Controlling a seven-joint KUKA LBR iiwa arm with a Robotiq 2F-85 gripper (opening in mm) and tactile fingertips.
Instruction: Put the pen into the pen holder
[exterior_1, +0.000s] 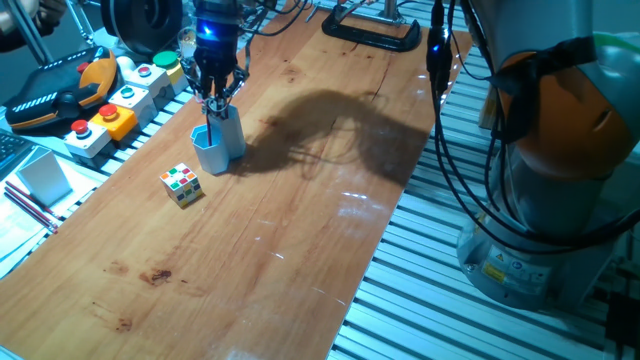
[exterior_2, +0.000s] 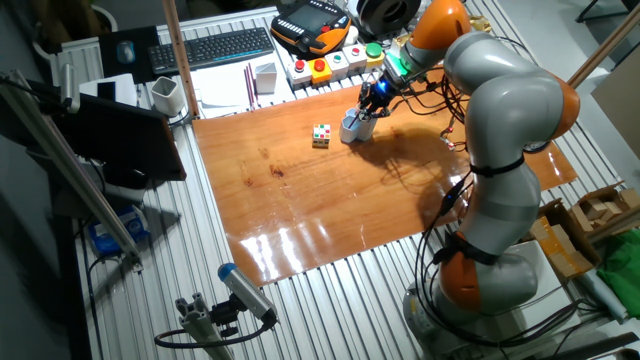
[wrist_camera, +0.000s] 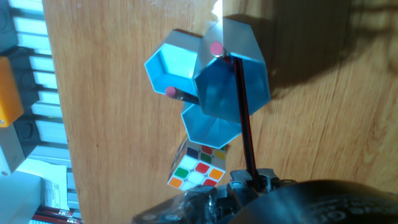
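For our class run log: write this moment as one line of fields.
phase: inserting | gripper: shut on pen | pen: tip inside pen holder, upper end held | nearby: colour cube beside holder, apart

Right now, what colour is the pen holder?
Light blue; the holder shows best in the hand view.
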